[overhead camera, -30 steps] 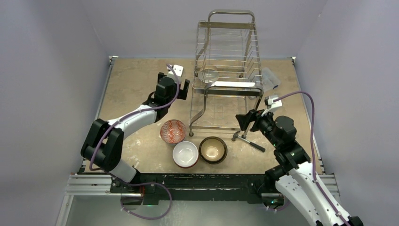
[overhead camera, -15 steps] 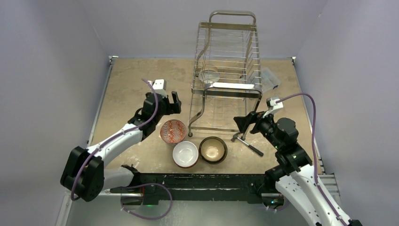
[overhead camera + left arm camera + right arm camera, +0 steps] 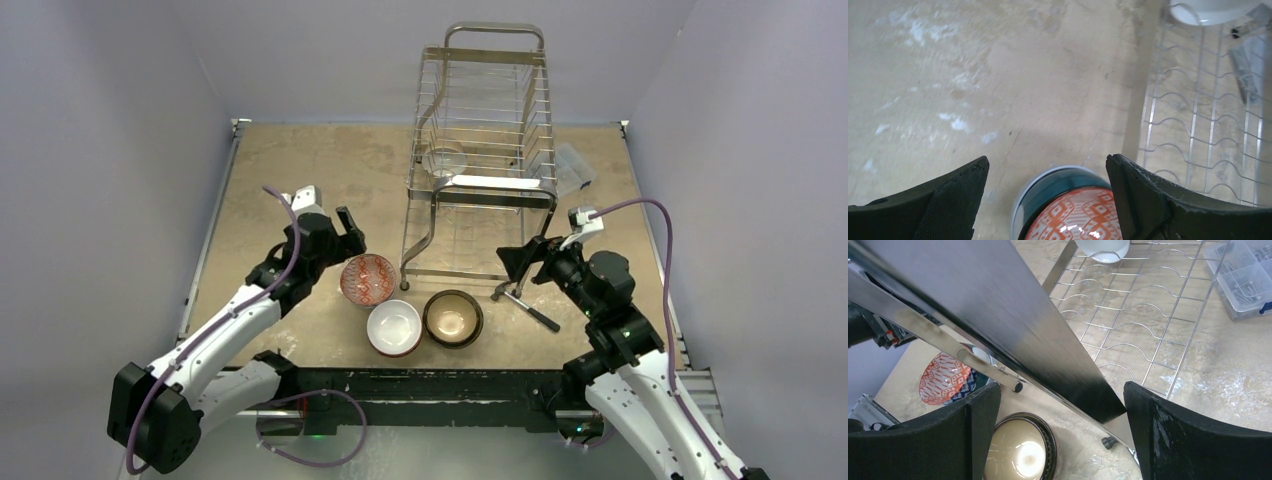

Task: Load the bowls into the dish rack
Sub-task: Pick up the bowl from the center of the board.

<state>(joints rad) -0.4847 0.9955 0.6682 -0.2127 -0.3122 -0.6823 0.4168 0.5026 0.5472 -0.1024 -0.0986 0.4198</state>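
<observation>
Three bowls sit near the table's front. The red-and-white patterned bowl (image 3: 368, 279) (image 3: 1073, 215) is on the left, the white one (image 3: 393, 327) in the middle and the dark brown one with a cream inside (image 3: 453, 318) (image 3: 1020, 452) on the right. The chrome wire dish rack (image 3: 485, 150) (image 3: 1128, 315) stands behind them, with a pale bowl (image 3: 445, 160) (image 3: 1208, 10) on its lower shelf. My left gripper (image 3: 345, 228) (image 3: 1047, 162) hovers open just behind the patterned bowl, holding nothing. My right gripper (image 3: 525, 262) (image 3: 1062, 390) is open beside the rack's near right leg, above the small dark-handled tool.
A clear plastic compartment box (image 3: 575, 168) (image 3: 1248, 275) lies right of the rack. A small dark-handled tool (image 3: 528, 303) lies by the rack's front right foot. The rack's legs and frame stand close to my right fingers. Walls enclose the table on three sides.
My left arm has drawn back from beside the rack toward the patterned bowl, lowering over it. My right gripper has opened a little wider; its arm has barely moved.
</observation>
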